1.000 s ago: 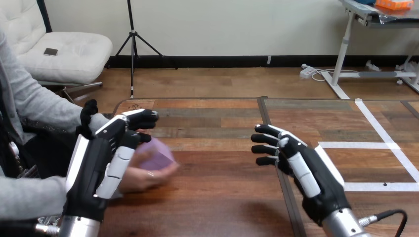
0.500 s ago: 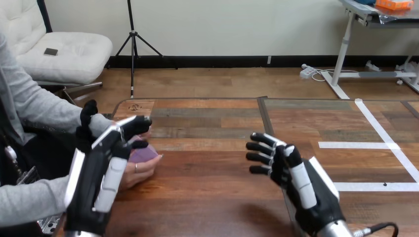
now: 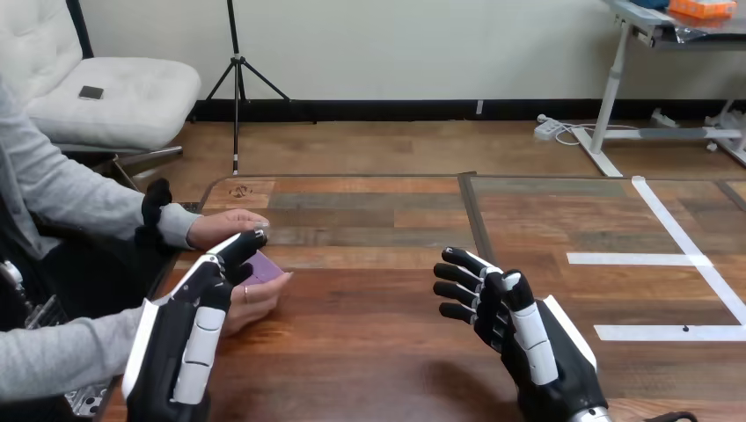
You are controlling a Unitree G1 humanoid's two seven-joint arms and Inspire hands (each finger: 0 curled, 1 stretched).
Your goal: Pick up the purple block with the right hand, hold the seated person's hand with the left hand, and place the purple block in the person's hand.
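At the worktop's (image 3: 378, 352) left edge, you have the purple block (image 3: 266, 267) lying in the person's lower hand (image 3: 255, 303). That hand rests on the wood with its fingers cupped under and around the block. The person's upper hand (image 3: 224, 227) lies just behind it, palm down, near the block's far side.

Your left robot hand (image 3: 189, 325) comes up from the bottom left and overlaps the near side of the person's lower hand. Its fingers (image 3: 242, 249) are stretched out almost straight, with only the tips bent, and they end beside the block's left edge. You cannot tell from here whether they touch the block or the person's hand, and nothing shows them curled round either one.

On the right side, your right robot hand (image 3: 528, 338) is above the bare wood, well apart from the block and from both of the person's hands. Its thumb side faces up and its fingers (image 3: 462, 283) are spread and loosely relaxed, pointing left across the worktop with nothing in them.
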